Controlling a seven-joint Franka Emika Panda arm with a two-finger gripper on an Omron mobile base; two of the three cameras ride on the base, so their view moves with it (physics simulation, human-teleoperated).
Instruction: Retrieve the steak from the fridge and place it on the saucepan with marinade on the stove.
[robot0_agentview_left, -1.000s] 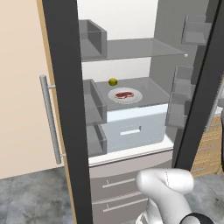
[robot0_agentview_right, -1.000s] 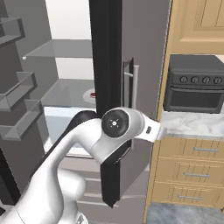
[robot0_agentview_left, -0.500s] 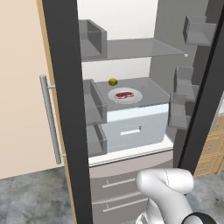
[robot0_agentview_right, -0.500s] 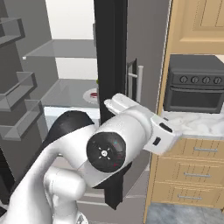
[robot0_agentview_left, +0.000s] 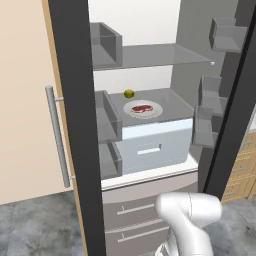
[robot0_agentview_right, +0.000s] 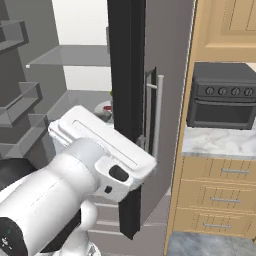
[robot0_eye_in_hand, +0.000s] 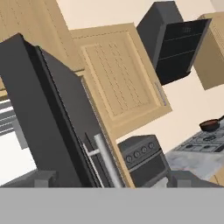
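Observation:
The fridge (robot0_agentview_left: 150, 150) stands with its doors open. On a middle shelf the steak (robot0_agentview_left: 141, 107) lies on a round white plate (robot0_agentview_left: 155, 112). My gripper (robot0_eye_in_hand: 113, 181) is open, its fingertips (robot0_eye_in_hand: 43, 178) far apart with nothing between them. In the hand view it faces the right fridge door's bar handle (robot0_eye_in_hand: 107, 162) from close by. Far right in that view the saucepan (robot0_eye_in_hand: 211, 124) sits on the stove (robot0_eye_in_hand: 201, 142); its contents are too small to make out. My white arm (robot0_agentview_right: 75, 190) fills the lower left of the right base view, in front of the door.
A small yellow-green fruit (robot0_agentview_left: 129, 93) sits behind the plate. Door bins (robot0_agentview_left: 207, 125) line the right door, and the left door's bar handle (robot0_agentview_left: 57, 135) juts out. A black oven (robot0_agentview_right: 222, 95) stands on a marble counter (robot0_agentview_right: 215, 142) over wooden drawers, right of the fridge.
In the right base view my arm has swung and its hand has come up close to the camera. The steak, plate and fruit have not moved.

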